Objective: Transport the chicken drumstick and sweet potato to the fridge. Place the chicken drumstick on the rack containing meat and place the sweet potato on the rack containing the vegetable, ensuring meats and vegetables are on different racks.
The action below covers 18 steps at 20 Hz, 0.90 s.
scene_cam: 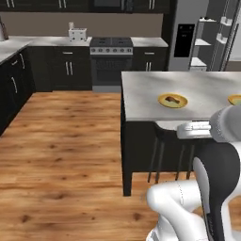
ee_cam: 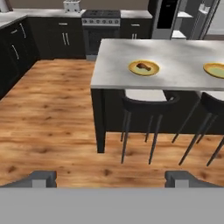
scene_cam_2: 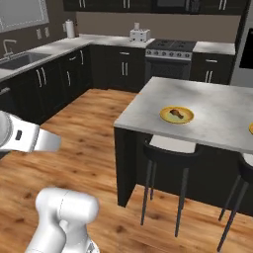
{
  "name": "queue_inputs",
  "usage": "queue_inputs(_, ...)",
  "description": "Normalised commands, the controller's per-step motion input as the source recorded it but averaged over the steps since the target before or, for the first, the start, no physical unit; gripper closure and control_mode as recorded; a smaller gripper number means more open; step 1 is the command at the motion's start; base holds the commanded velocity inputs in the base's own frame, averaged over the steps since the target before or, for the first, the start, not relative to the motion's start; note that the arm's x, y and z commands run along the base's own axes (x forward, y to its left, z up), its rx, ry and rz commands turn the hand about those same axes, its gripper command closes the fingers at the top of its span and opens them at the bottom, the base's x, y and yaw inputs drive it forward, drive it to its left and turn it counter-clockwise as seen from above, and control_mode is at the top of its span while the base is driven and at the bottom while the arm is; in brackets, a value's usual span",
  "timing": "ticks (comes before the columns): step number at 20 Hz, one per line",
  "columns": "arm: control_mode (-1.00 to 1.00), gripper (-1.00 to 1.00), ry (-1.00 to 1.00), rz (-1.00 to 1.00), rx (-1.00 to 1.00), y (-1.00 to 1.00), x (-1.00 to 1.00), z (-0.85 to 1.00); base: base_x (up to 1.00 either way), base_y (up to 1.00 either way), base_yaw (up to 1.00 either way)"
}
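Claw state: the claw [ee_cam: 111, 178] stands with its jaws spread wide and nothing between them; both finger tips [ee_cam: 40, 177] rise at the bottom of the hand view with bare floor in the gap.

Chicken drumstick: the chicken drumstick [ee_cam: 142, 66] lies on a yellow plate [ee_cam: 144, 68] on the island counter [ee_cam: 183, 72], toward that counter's left part and well back from its near edge.

Drumstick long axis: in the hand view it appears to run roughly left to right across the plate; which end is the bone end is too small to tell.

Sweet potato: a second plate [ee_cam: 215, 70] sits farther right on the same counter, cut by the frame edge; what it carries cannot be made out.

Fridge: the fridge [scene_cam: 197, 35] stands at the far right behind the counter, one door open on white inner shelves.

Key relation: the drumstick lies ahead of the claw, higher than it and slightly right of centre, well apart, with two dark stools [ee_cam: 146, 105] tucked under the counter's near edge between them.

Arm pose: the arm is folded close to the base, forearm roughly level, hand aimed forward and down across the wood floor.

Step in hand (judgement): approach not yet begun; the base likely must close on the counter before any reach.
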Motion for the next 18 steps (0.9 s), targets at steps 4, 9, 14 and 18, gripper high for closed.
queue_inputs(4,1.0,-1.0,0.0,0.0,0.0,0.0,0.0,0.0,0.47,-1.0,0.0)
queue_inputs(9,1.0,-1.0,0.0,0.0,0.0,0.0,0.0,0.0,0.95,-0.31,-0.02)
queue_inputs(14,1.0,-1.0,0.0,0.0,0.0,0.0,0.0,0.0,1.0,-0.49,0.01)
queue_inputs(18,1.0,-1.0,0.0,0.0,0.0,0.0,0.0,0.0,0.91,-0.94,0.02)
